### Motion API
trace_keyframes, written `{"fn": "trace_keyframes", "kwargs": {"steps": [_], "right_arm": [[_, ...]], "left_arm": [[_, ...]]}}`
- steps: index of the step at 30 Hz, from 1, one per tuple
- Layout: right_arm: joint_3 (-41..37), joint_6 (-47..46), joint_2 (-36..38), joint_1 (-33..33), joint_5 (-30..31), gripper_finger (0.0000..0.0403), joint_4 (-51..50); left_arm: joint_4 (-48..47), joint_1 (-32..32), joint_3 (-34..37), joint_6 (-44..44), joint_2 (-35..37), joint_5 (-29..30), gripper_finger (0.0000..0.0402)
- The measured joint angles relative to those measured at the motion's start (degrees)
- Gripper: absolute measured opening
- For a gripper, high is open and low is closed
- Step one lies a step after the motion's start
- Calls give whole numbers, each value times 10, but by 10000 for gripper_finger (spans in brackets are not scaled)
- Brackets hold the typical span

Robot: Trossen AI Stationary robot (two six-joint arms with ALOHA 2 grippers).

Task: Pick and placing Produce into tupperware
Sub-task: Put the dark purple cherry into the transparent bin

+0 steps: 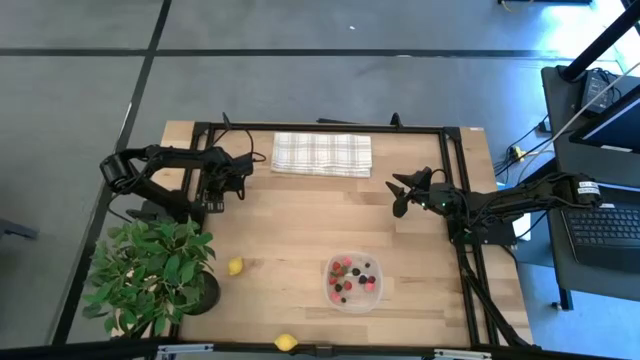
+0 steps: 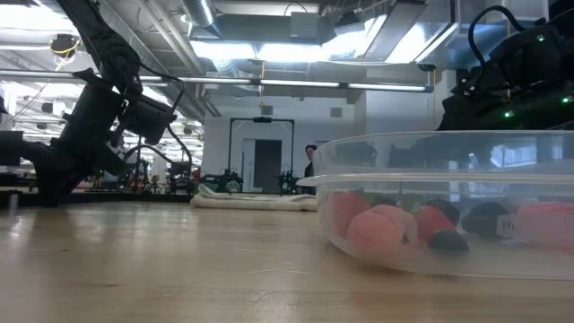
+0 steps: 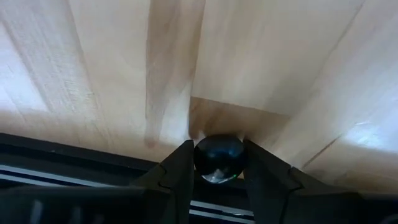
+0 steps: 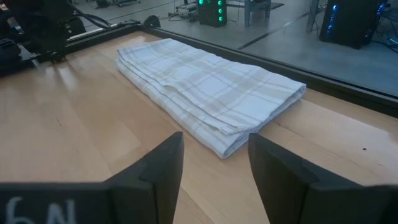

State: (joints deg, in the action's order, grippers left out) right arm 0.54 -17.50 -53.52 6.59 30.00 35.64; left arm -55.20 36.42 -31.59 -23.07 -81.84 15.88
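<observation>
The clear tupperware [image 1: 353, 283] stands on the table's near right part with several red and dark berries [image 1: 350, 277] inside; in the low view it [image 2: 421, 152] fills the right side. One yellow lemon [image 1: 235, 266] lies by the plant, and another [image 1: 286, 342] lies at the near edge. My left gripper [image 1: 238, 178] is down at the far left of the table, shut on a dark berry [image 3: 217, 157]. My right gripper [image 1: 397, 196] is open and empty, right of centre. It [image 4: 214, 180] faces the folded cloth. My left gripper pinches a small glossy dark berry [image 3: 217, 163] between its two fingers [image 3: 179, 171], one on each side of it. The fingers point down at the wood. The low view shows this gripper [image 2: 157, 117] down at the table, so the berry is not lifted clear.
A leafy potted plant [image 1: 150, 275] stands at the near left corner. A folded checked cloth [image 1: 322, 154] lies at the far edge. Black frame rails [image 1: 200, 160] border the table on the left, far and right sides. Bare wood lies between the two grippers.
</observation>
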Motion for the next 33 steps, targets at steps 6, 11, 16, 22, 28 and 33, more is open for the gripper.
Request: {"fn": "trace_keyframes", "kwargs": {"steps": [6, 11, 16, 22, 28, 33], "right_arm": [[0, 0, 0, 0, 0, 182, 0], [0, 0, 0, 0, 0, 182, 0], [0, 0, 0, 0, 0, 182, 0], [0, 0, 0, 0, 0, 182, 0], [0, 0, 0, 0, 0, 182, 0], [0, 0, 0, 0, 0, 182, 0]], "left_arm": [[0, 0, 0, 0, 0, 3, 110], [-4, 0, -7, 0, -2, -4, 113], [6, -1, -47, 5, -2, -52, 108], [9, -3, -115, 18, -2, -149, 115], [55, -44, -163, 35, -1, -268, 108], [144, -110, -182, 71, -1, -327, 118]]}}
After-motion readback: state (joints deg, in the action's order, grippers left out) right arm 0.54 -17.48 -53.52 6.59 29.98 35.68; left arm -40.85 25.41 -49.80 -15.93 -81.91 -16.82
